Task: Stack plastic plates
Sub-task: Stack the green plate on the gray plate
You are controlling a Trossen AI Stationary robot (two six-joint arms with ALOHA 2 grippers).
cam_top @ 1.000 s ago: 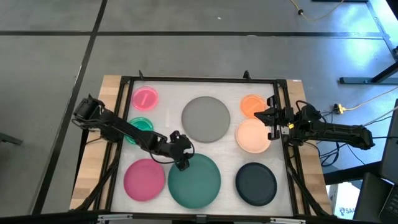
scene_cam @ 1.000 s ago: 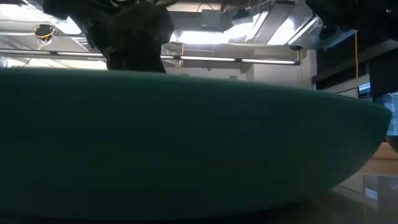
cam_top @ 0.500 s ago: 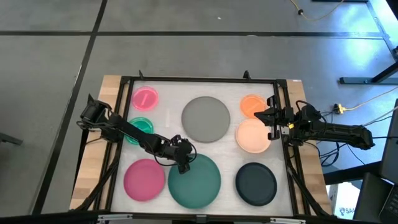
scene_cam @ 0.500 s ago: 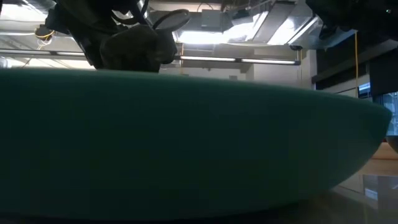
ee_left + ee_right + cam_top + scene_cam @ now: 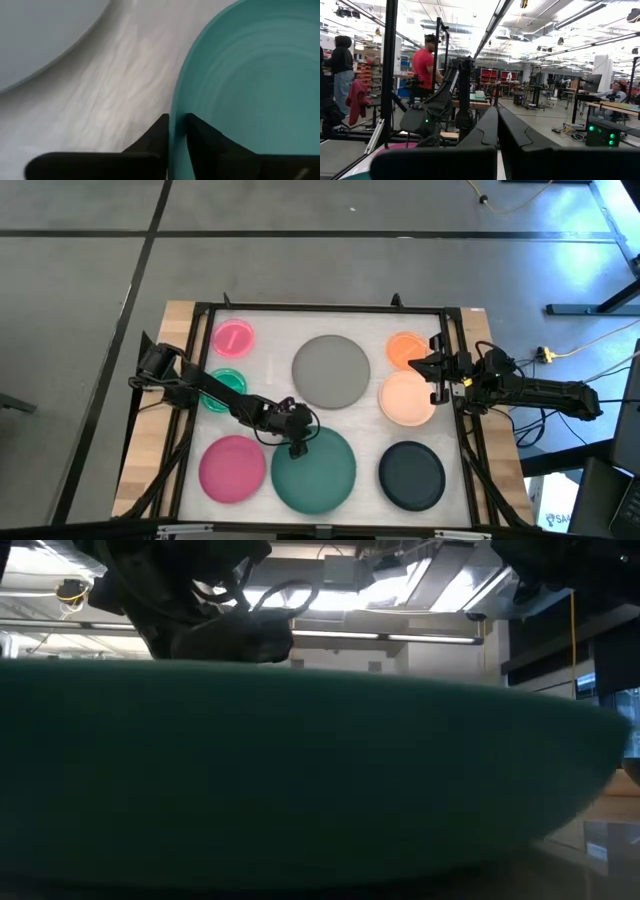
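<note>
- Left pincer is biting down on the rim of the dark teal plate, at the plate's far-left edge, and the left wrist view is showing one finger outside the rim and the other inside, closed tight on it.
- That dark teal plate is sitting at the middle of the tabletop's near edge, and in the low view it is filling almost the whole width, with the left arm hanging dark above it.
- Right pincer is hovering by the right edge of the tabletop, between the orange plate and the peach plate, and its fingers are pressed together with nothing between them in the right wrist view.
- Grey plate is lying in the middle of the tabletop, just beyond the teal one and apart from it.
- Magenta plate is resting at the near-left corner, right beside the teal plate.
- Black plate is occupying the near-right corner.
- Small pink plate is sitting at the far-left corner, and the translucent green plate is lying just nearer from it, partly under the left arm.
- Orange plate is up at the far-right corner, with the peach plate just nearer, along the right edge.
- Every plate is lying flat on its own, none of them stacked.
</note>
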